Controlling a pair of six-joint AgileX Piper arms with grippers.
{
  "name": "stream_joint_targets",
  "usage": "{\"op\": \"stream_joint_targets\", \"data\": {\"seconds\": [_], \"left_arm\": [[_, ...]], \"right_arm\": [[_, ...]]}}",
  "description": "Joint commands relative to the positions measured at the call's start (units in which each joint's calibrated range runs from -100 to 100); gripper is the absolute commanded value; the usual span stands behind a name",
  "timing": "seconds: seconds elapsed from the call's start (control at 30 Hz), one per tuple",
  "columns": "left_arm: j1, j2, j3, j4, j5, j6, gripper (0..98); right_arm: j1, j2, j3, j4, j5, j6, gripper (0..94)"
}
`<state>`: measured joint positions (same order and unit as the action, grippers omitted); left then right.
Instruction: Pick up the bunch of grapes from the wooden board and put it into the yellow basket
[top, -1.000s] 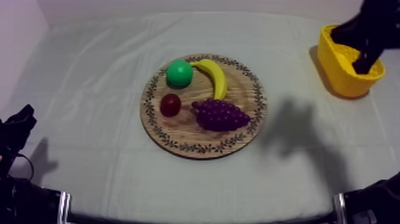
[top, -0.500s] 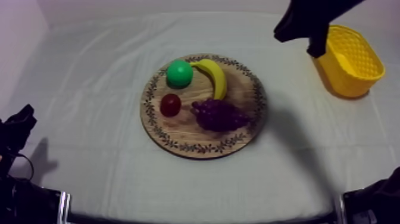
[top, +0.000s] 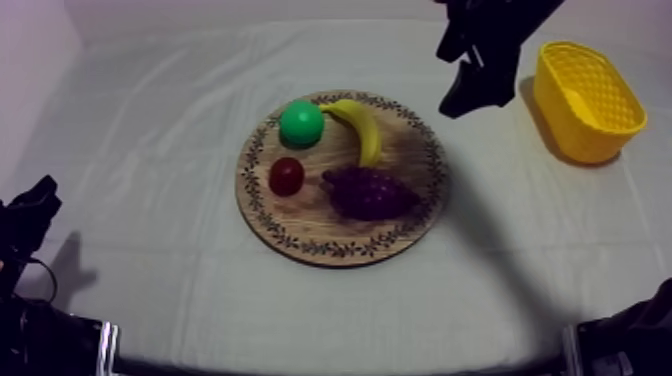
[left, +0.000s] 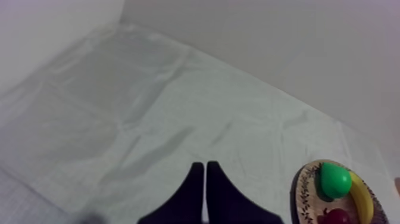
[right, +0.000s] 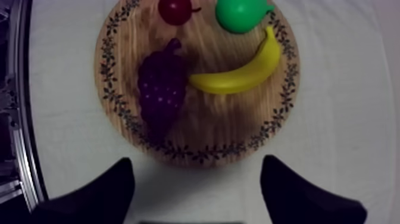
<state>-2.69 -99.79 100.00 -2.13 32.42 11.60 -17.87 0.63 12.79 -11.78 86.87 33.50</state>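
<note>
While the bunch of grapes (top: 370, 192) lies on the wooden board (top: 300, 228), near-right part, just beside the banana (top: 362, 128): right gripper (top: 468, 92), fingers apart, empty, left of the yellow basket (top: 585, 140). Advised: straddle the bunch's thick middle, clear of the banana. Left gripper (left: 205, 179): fingers together, idle.

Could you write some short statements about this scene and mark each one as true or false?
1. The bunch of grapes lies in the yellow basket. False: it lies on the wooden board, apart from the basket.
2. The right gripper is open. True.
3. The left gripper holds the pear. False: it is shut on nothing; the pear lies on the board.
4. The small red fruit lies on the board. True.
</note>
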Motion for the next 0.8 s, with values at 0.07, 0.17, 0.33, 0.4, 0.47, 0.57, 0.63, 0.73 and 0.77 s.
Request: {"op": "stream_joint_targets", "data": {"seconds": [0.07, 0.17, 0.33, 0.4, 0.47, 0.57, 0.63, 0.73, 0.77], "left_arm": [[0.0, 0.0, 0.0, 0.01, 0.0, 0.0, 0.1], [0.0, 0.0, 0.0, 0.01, 0.0, 0.0, 0.1], [0.0, 0.0, 0.0, 0.01, 0.0, 0.0, 0.1], [0.0, 0.0, 0.0, 0.01, 0.0, 0.0, 0.1], [0.0, 0.0, 0.0, 0.01, 0.0, 0.0, 0.1], [0.0, 0.0, 0.0, 0.01, 0.0, 0.0, 0.1], [0.0, 0.0, 0.0, 0.01, 0.0, 0.0, 0.1], [0.0, 0.0, 0.0, 0.01, 0.0, 0.0, 0.1], [0.0, 0.0, 0.0, 0.01, 0.0, 0.0, 0.1]], "right_arm": [[-0.1, 0.5, 0.2, -0.5, 0.2, -0.1, 85.8], [-0.4, 1.3, 1.1, -0.9, -0.3, 0.0, 86.6], [-1.7, 3.2, 4.5, -1.3, -2.9, -0.1, 87.2], [-2.4, 4.4, 5.9, -1.5, -4.3, -0.2, 87.5], [-3.1, 5.7, 6.9, -1.7, -5.6, -0.2, 87.6], [-4.0, 7.9, 7.9, -1.9, -7.4, -0.3, 87.8], [-4.5, 9.6, 8.1, -2.1, -8.4, -0.3, 87.8], [-5.1, 12.2, 7.7, -2.4, -9.7, -0.4, 87.8], [-5.2, 13.0, 7.5, -2.5, -10.0, -0.4, 87.7]]}}
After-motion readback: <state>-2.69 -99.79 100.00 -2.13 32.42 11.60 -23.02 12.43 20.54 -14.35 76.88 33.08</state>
